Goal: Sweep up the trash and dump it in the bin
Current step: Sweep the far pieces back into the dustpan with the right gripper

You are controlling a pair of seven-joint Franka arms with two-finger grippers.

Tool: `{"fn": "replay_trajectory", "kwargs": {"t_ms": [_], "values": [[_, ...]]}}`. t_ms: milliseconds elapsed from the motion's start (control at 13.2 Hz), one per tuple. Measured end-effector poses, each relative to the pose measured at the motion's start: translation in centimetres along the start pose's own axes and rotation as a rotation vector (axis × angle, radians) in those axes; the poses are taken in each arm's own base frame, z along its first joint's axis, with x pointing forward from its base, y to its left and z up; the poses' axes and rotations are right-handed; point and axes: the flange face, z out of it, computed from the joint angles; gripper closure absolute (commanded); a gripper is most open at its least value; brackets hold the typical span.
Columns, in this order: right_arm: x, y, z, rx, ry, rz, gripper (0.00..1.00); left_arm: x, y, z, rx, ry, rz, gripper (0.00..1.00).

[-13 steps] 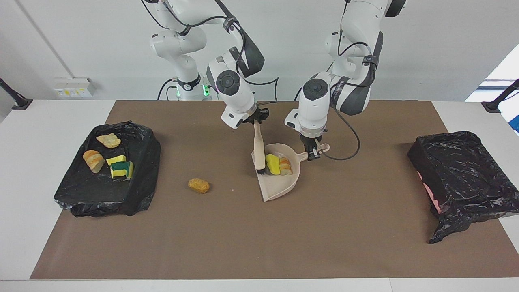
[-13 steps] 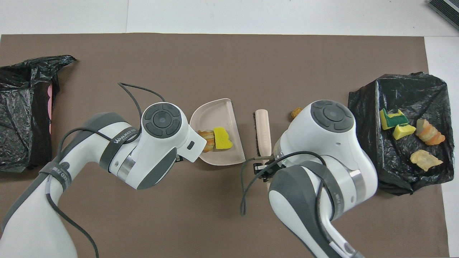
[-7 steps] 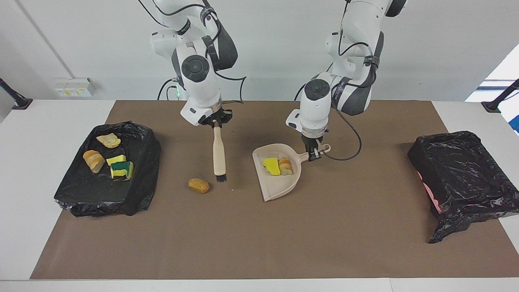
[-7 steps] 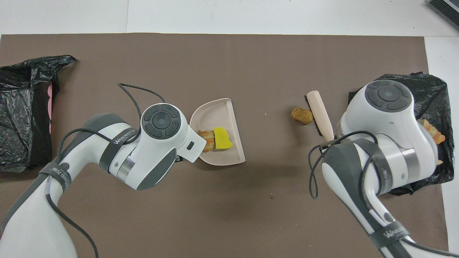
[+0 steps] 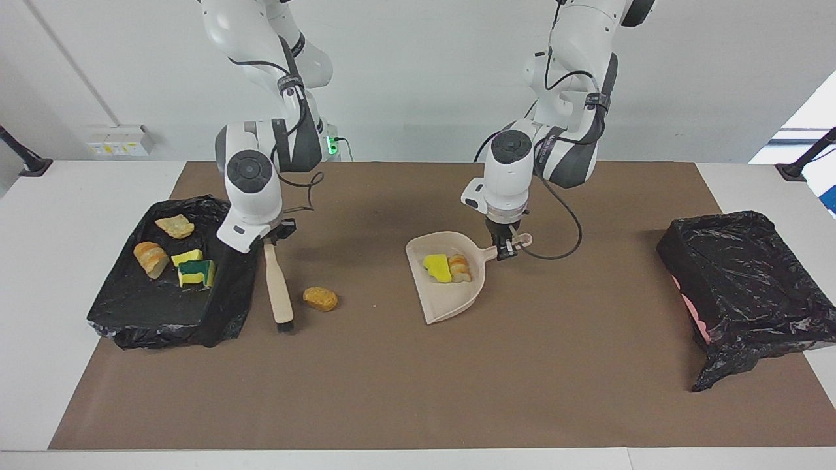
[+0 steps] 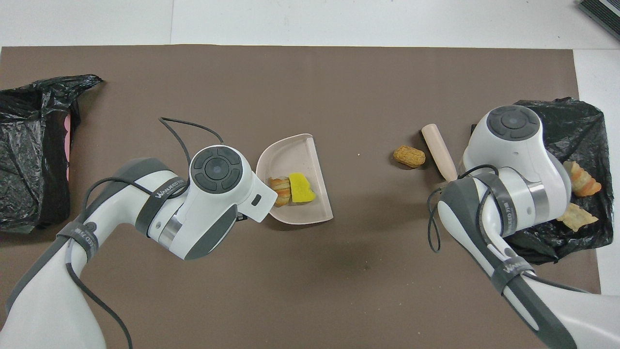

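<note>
1. R gripper (image 5: 273,236) was clamped on the handle end of the brush (image 5: 279,289), over the brown mat (image 5: 522,391) just beside the black-lined tray (image 5: 117,313) at the R arm's end of the bench.
2. Brush was held slanting, closer to level, bristles down, tip at or just above the mat; can't tell if touching.
3. One tan-orange lump (image 5: 320,299) lay loose on the mat just beside the brush, on the side toward the dustpan, apart from it. In the overhead view the lump (image 6: 409,156) sat next to the brush handle (image 6: 438,151).
4. L gripper (image 5: 505,249) was clenched on the dustpan's handle (image 5: 513,242), mid-bench.
5. Beige dustpan (image 5: 450,294) lay on the mat w/ its open edge pointing away from the robots and toward the R arm's end.
6. In the pan, near its handle end: a yellow sponge bit (image 5: 436,268) and an orange-striped bread-like lump (image 5: 460,267), touching side by side.
7. On the black-lined tray: a pale tan lump (image 5: 175,226) nearest the robots, a bread-like lump (image 5: 151,258), a small yellow sponge bit (image 5: 187,256) and a green-backed sponge bit (image 5: 196,273).
8. A second black-bagged bin (image 5: 744,287) sat at the L arm's end of the bench, w/ pink showing at its lower edge.
</note>
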Motion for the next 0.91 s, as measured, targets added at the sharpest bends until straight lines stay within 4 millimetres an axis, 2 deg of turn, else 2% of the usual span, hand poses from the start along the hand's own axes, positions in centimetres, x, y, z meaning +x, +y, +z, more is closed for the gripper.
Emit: {"fn": "replay_trajectory", "kwargs": {"t_ms": [227, 604, 680, 906], "values": [[0.1, -5.4, 0.0, 0.098, -0.009, 0.011, 1.0, -0.1, 0.1, 0.0, 0.003, 0.001, 0.001, 1.0], [0.1, -17.0, -1.1, 0.264, 0.024, 0.039, 1.0, -0.1, 0.2, 0.0, 0.004, 0.001, 0.001, 1.0], [0.0, -18.9, -1.2, 0.309, 0.028, 0.049, 1.0, -0.1, 0.3, 0.0, 0.004, 0.001, 0.002, 1.0], [-0.4, -22.7, -2.0, 0.445, 0.016, 0.063, 1.0, -0.2, 0.3, 0.0, 0.004, 0.0, 0.001, 1.0]]}}
